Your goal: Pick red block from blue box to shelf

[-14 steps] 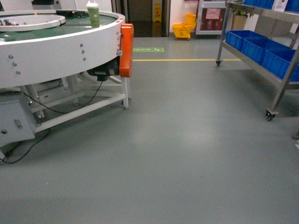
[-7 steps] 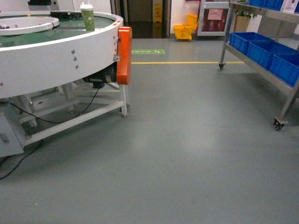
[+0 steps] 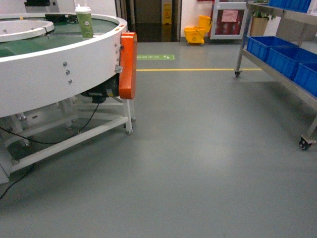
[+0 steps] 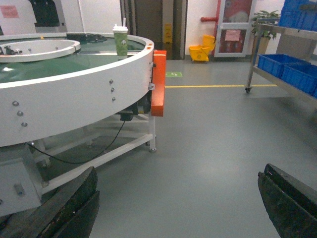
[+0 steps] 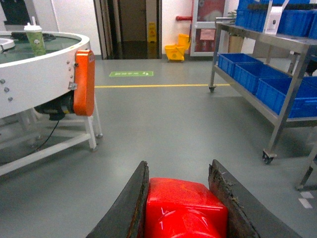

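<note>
Head view, from the left: a round white conveyor table [image 3: 49,74] with a green top carries a lidded paper cup [image 3: 84,22]; bare grey floor runs to the steel shelf [image 3: 277,74], cut off at the right edge. Left gripper [image 4: 178,208] hangs wide open, its dark pads worn. Right gripper [image 5: 184,208] clamps the glossy red block [image 5: 184,210]; its lower part is out of frame.

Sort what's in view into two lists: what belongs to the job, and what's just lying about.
Job:
red block, clamped in the right gripper
shelf

Lying about:
round conveyor table
green cup
yellow mop bucket
bright blue crates
left gripper, open and empty
</note>
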